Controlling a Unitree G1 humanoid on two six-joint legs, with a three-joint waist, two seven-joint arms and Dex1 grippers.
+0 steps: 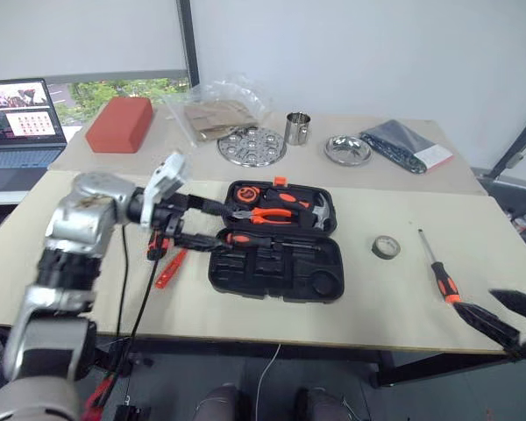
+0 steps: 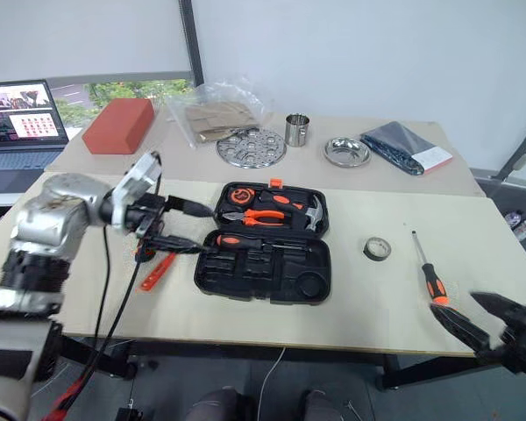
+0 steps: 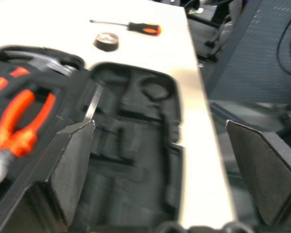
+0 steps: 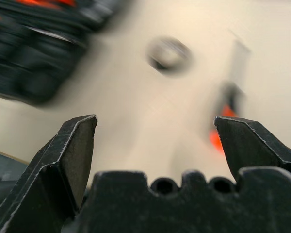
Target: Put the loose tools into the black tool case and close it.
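While both jaws gape empty, a screwdriver (image 1: pixel 442 279) lies near the right gripper (image 1: pixel 500 316).

Black tool case (image 1: pixel 276 267), orange latch (image 1: pixel 280 181)

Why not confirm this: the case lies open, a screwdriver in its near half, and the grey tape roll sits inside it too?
Wrong on the tape roll: the left eye view shows it on the table, right of the open tool case. A screwdriver does lie in the near half.

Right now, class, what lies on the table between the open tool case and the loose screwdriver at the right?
The small grey tape roll lies between the black tool case and the screwdriver, apart from both, as the left eye view shows.
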